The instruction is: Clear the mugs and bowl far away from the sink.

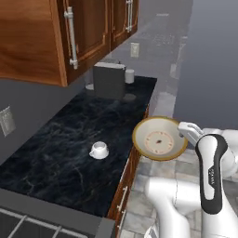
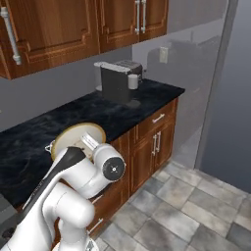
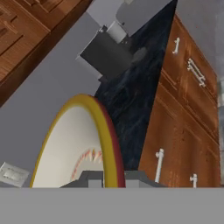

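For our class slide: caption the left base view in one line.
Jaws shut on the tilted bowl beyond the counter edge; white mug waits.

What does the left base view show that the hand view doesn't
Left base view alone: the white mug standing on the counter, and the bowl's face with its reddish centre ring. Hand view alone: the lower cabinet doors with handles. Both share: the bowl, held edge-on off the counter, and the dark coffee machine at the far end.
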